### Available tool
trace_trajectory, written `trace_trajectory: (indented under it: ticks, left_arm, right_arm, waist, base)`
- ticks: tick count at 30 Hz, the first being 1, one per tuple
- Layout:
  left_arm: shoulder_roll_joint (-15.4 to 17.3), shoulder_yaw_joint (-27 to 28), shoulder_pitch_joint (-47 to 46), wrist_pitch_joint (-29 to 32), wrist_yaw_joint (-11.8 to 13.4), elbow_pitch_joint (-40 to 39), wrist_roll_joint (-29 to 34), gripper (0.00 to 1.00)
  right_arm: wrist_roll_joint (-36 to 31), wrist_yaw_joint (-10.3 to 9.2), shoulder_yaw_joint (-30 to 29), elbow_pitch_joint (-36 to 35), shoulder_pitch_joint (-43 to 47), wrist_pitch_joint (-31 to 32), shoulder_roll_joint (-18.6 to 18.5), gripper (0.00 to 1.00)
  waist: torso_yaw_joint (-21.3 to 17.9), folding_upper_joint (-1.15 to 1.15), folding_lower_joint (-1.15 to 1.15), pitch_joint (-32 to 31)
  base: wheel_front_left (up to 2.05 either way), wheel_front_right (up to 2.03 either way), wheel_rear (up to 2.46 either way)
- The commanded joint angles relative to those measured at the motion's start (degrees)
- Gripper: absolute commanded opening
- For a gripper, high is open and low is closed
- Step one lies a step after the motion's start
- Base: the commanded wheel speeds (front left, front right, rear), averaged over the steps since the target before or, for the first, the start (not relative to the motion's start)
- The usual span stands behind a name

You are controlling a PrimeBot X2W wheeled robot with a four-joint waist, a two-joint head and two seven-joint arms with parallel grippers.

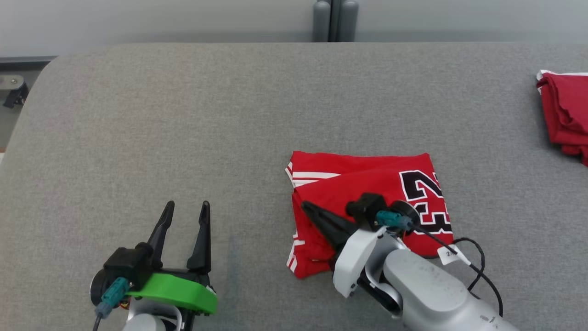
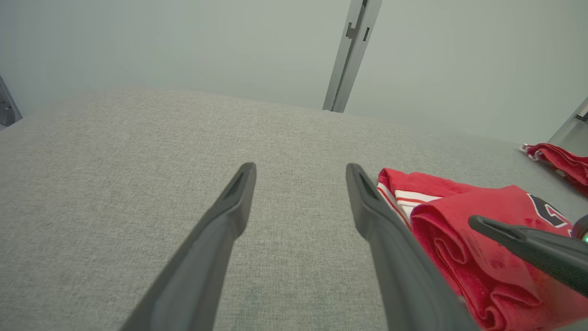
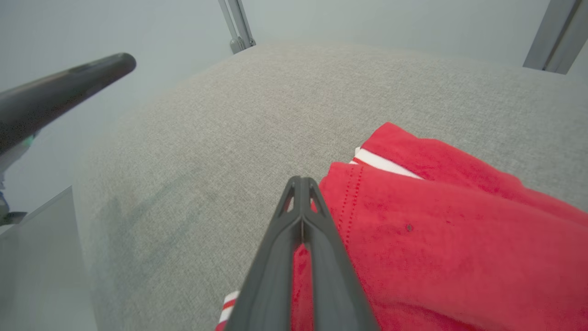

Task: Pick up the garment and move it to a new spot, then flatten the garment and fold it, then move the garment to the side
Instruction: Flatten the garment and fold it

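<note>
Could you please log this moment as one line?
jersey: folded, on table | left jaws: open, empty | right jaws: shut, at jersey edge

We find the folded garment (image 1: 367, 184) lying on the table (image 1: 183, 115), right of centre and toward the near side. Our right gripper (image 1: 305, 205) reaches over its left edge from the near side, and our left gripper (image 1: 187, 204) stands well to its left, above bare table. Another garment (image 1: 567, 115) lies at the right edge, farther back, and a post (image 1: 335, 20) rises behind the table.
</note>
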Motion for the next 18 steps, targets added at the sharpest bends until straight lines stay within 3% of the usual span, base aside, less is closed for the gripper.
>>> trace_trajectory:
  ticks: [1,2,3,6,7,8,9,18]
  left_arm:
    - [0.24,-0.28,-1.1,-0.18,-0.17,-0.2,0.64,1.0]
    - [0.26,-0.4,-1.27,-0.18,-0.17,-0.3,0.8,1.0]
    - [0.23,-0.69,-1.36,-0.18,-0.17,-0.29,1.1,1.0]
    - [0.07,-1.26,-1.78,-0.19,-0.17,-0.21,1.36,1.0]
    - [-0.09,-1.29,-1.9,-0.18,-0.17,-0.12,1.42,1.0]
    - [-0.24,-1.24,-1.89,-0.18,-0.17,0.0,1.42,1.0]
    - [-0.4,-1.29,-1.82,-0.18,-0.17,0.18,1.29,1.0]
    - [-1.0,0.71,0.58,-0.19,-0.17,0.64,0.77,1.0]
  right_arm:
    - [-0.11,-0.08,-1.42,-0.55,-0.59,-0.5,-0.26,0.0]
    - [-0.62,-0.08,-2.52,-0.83,-0.78,-0.59,-0.26,0.02]
    - [-1.49,-0.08,-4.15,-1.04,-1.0,-0.55,-0.26,0.18]
    - [-4.74,-0.08,-9.66,-2.84,-0.33,-0.62,-0.23,0.49]
    - [-6.14,-0.08,-11.87,-3.37,0.53,-0.63,-0.24,0.81]
    - [-7.18,-0.08,-13.5,-3.88,1.22,-0.63,-0.25,0.94]
    - [-8.49,-0.08,-15.57,-4.58,1.96,-0.65,-0.23,1.0]
    - [-16.84,-0.08,-30.84,-9.88,9.7,-0.66,-0.22,1.0]
  waist:
    - [-0.82,0.0,0.0,-0.8]
    - [-1.07,0.0,0.0,-1.05]
    - [-1.38,0.0,0.0,-1.39]
    - [-2.25,0.0,0.0,-2.31]
    - [-2.62,0.0,0.0,-2.66]
    - [-2.93,0.0,0.0,-2.98]
    - [-3.27,0.0,0.0,-3.3]
    - [-5.47,0.0,0.0,-5.84]
  base:
    - [0.0,0.0,0.0]
    - [0.0,0.0,0.0]
    - [0.0,0.0,0.0]
    - [0.0,0.0,0.0]
    - [0.0,0.0,0.0]
    - [0.0,0.0,0.0]
    - [0.0,0.0,0.0]
    - [0.0,0.0,0.0]
